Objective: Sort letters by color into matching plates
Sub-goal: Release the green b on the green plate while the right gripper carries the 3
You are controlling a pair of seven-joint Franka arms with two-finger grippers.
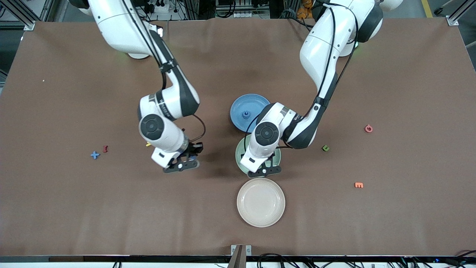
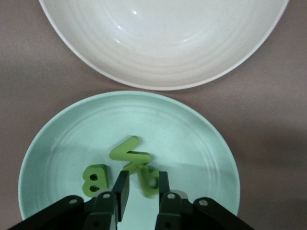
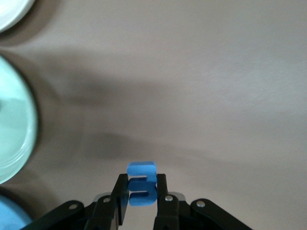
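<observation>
Left gripper hangs low over the green plate, and a green letter sits blurred between its fingers; whether they are pinching it or have just let go, I cannot tell. Two more green letters, a B and a Z, lie in that plate already. Right gripper is clamped on a blue letter, over bare table toward the right arm's end, beside the green plate. The blue plate holds one blue piece.

These pieces look like foam: light, a bit squashy, dull-surfaced so unlikely to slip, hardly breakable. The side edges look like the place to take hold, as the right gripper does, with a soft squeeze.

Left to sort: a blue cross well out toward the right arm's end, a green piece toward the left arm's. The beige plate sits nearest the camera
</observation>
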